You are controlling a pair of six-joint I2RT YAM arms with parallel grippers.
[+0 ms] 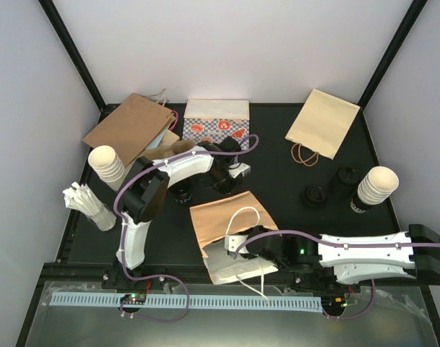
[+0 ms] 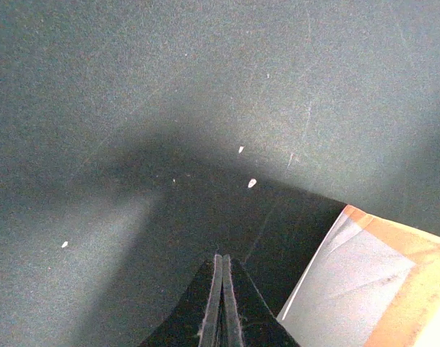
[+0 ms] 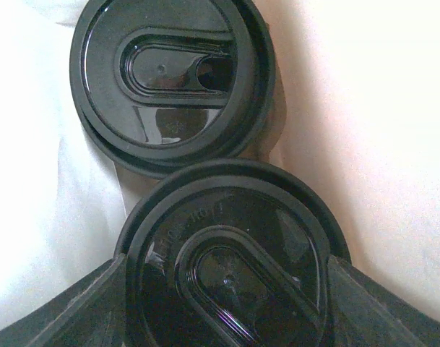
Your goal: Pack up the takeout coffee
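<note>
Coffee cups [image 3: 169,79], two black-lidded, sit in your bag [image 3: 378,144]: right gripper [image 3: 227,311] clamps the nearer cup [image 3: 227,253], left gripper [image 2: 221,303] pinched together; lid lettering unreadable.

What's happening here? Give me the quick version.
The right hand is inside the brown paper bag, which lies on its side near the front of the table. It appears closed around a black lidded takeout coffee cup. A second lidded cup sits deeper in the bag, just beyond the first. The left hand is shut and empty, hanging over bare table farther back.
</note>
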